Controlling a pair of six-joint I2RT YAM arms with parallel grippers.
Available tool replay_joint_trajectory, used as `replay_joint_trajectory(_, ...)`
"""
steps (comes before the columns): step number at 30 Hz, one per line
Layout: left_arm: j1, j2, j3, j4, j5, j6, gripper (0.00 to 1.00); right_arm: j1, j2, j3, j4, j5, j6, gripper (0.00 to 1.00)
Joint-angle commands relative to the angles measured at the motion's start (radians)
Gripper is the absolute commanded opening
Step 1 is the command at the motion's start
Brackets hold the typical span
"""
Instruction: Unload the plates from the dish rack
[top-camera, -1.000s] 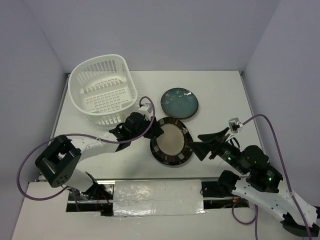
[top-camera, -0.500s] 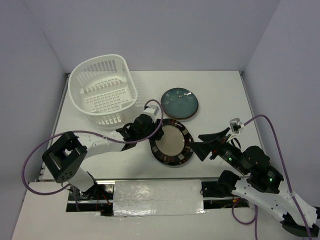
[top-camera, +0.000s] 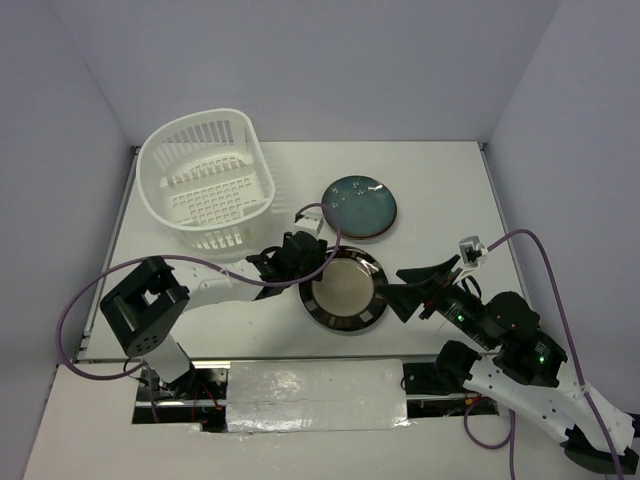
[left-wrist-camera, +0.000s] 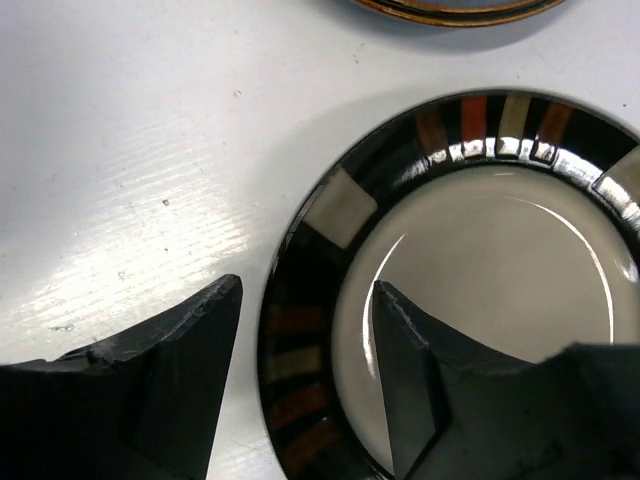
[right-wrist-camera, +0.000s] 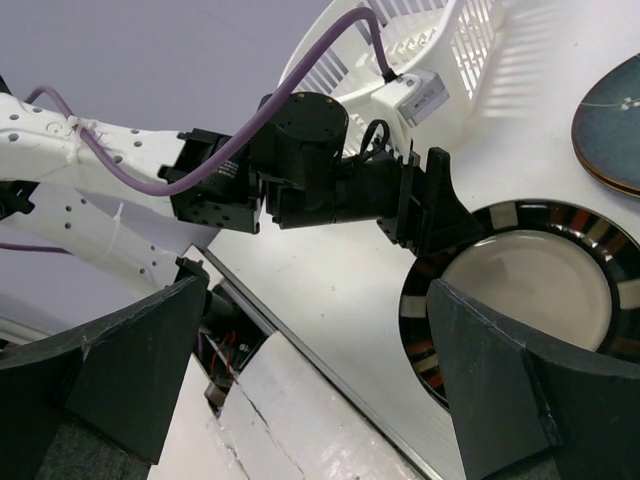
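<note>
Since a second ago the left gripper came down to the beige plate. It lies flat on the table, near-centre, teal plate just beyond. Jaws are spread across its left rim, one finger outside, one over the well. Clamping crooked could tip or scrape it. Off to the right, the right gripper gapes empty.
</note>
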Motion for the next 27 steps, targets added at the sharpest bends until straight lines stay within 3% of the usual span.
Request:
replay_joint_trajectory(1, -0.009, -0.017, 0.035, 0.029, -0.054, 0.026, 0.68, 0.006, 0.005, 0.034, 0.008, 0.001, -0.017, 0.99)
replay_joint_trajectory(10, -0.023, -0.009, 0.040, 0.022, -0.080, 0.025, 0.69, 0.007, 0.004, 0.035, 0.008, 0.002, -0.019, 0.99)
replay_joint_trajectory(15, -0.064, -0.115, 0.078, -0.076, -0.152, 0.034, 0.69, 0.006, 0.021, 0.038, 0.004, 0.009, -0.017, 1.00)
replay_joint_trajectory(20, -0.173, -0.277, 0.180, -0.256, -0.325, 0.049, 0.70, 0.007, 0.047, 0.052, -0.027, 0.059, -0.001, 1.00)
replay_joint_trajectory(26, -0.307, -0.454, 0.187, -0.357, -0.434, 0.017, 0.82, 0.006, 0.081, 0.066, -0.022, -0.007, -0.017, 1.00)
replay_joint_trajectory(27, -0.322, -0.498, 0.165, -0.341, -0.439, 0.027, 0.89, 0.006, 0.085, 0.064, -0.022, -0.019, -0.017, 1.00)
